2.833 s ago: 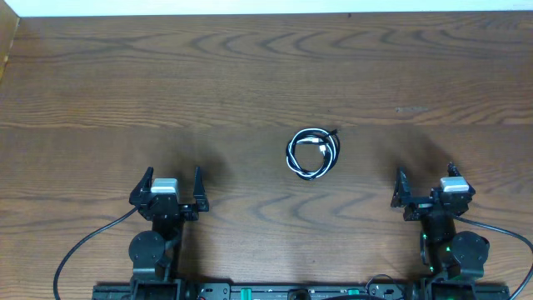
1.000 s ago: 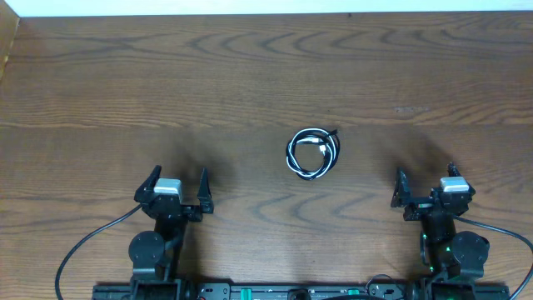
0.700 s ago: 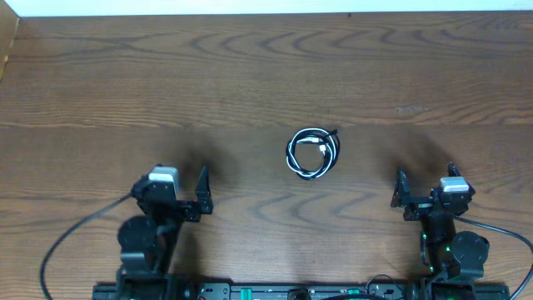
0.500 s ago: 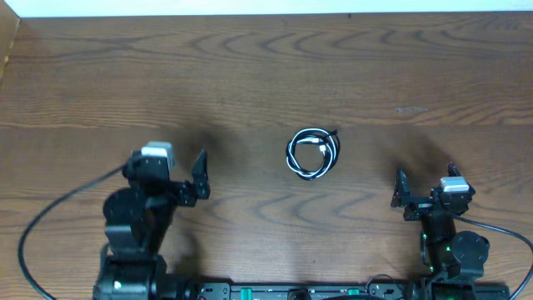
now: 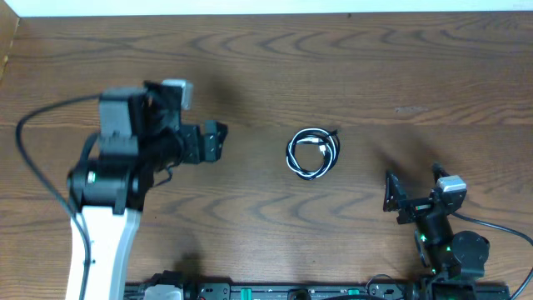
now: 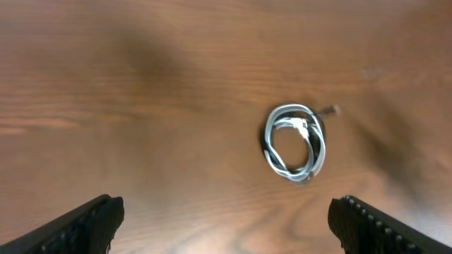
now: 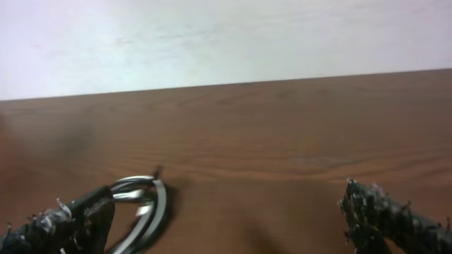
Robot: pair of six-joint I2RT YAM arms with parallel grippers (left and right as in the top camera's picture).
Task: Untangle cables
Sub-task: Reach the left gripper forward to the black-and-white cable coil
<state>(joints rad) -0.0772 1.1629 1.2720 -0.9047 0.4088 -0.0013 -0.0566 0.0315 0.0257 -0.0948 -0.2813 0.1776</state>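
The cables (image 5: 315, 142) lie as one small flat coil, black and white cords wound together, on the wooden table (image 5: 416, 75) right of centre. A small plug end pokes out at its upper right. My left gripper (image 5: 212, 142) hangs open above the table, left of the coil and apart from it. In the left wrist view the coil (image 6: 316, 149) sits ahead and right of the open left gripper (image 6: 226, 215). My right gripper (image 5: 412, 185) stands open near the front right, empty. In the right wrist view the coil (image 7: 154, 204) lies just beyond the left finger (image 7: 78, 219) of that gripper (image 7: 226, 204).
A pale wall or strip (image 5: 250, 7) runs along the table's far edge. Thick black arm wires (image 5: 33, 133) loop at the left and at the front right (image 5: 500, 229). The arm bases stand along the near edge.
My left arm has risen from its rest at the front left and swung forward and right toward the coil. The right gripper has shifted slightly left. The cables have not moved.
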